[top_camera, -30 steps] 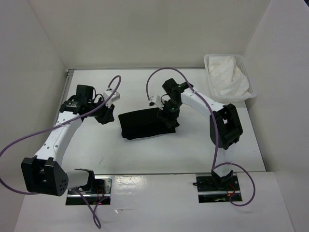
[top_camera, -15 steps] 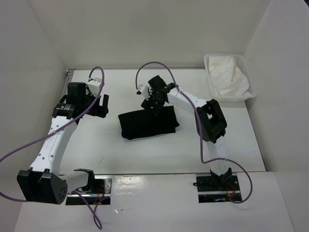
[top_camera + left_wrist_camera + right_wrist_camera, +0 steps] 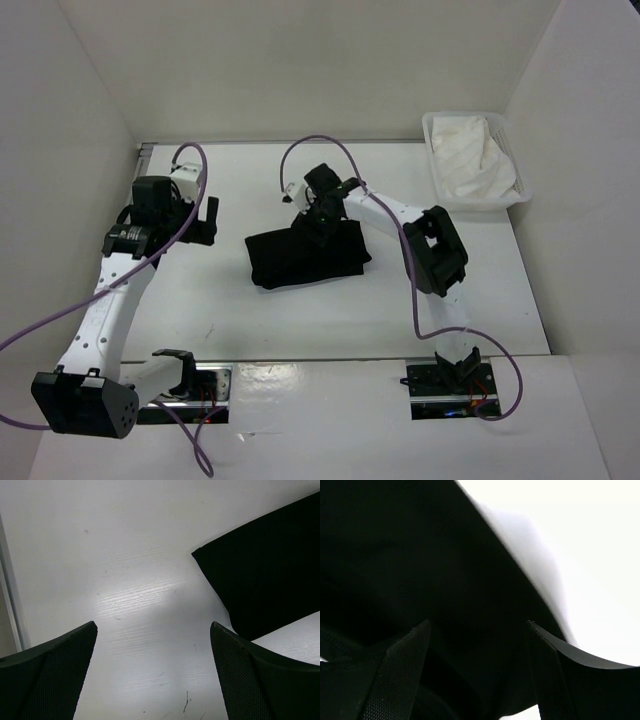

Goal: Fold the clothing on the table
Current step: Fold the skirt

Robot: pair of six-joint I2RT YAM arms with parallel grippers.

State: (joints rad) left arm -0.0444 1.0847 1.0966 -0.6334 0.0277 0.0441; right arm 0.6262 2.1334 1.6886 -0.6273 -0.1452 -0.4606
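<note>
Clothing (image 3: 305,257): black, lying as a compact rectangle mid-worktop (image 3: 300,320).
Left hand (image 3: 205,218): wide, empty, over the worktop left of it.
Right hand (image 3: 312,225): jaws apart above its far edge, gripping nothing.
Progress: folding looks nearly done; perhaps one tidy-up left.

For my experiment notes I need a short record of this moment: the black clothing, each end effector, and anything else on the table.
clothing: black, folded to a rough rectangle, in the middle of the table
left end effector: open, empty, over bare table left of the clothing
right end effector: open, over the clothing's far edge
bin: far right corner, holds a white cloth
</note>
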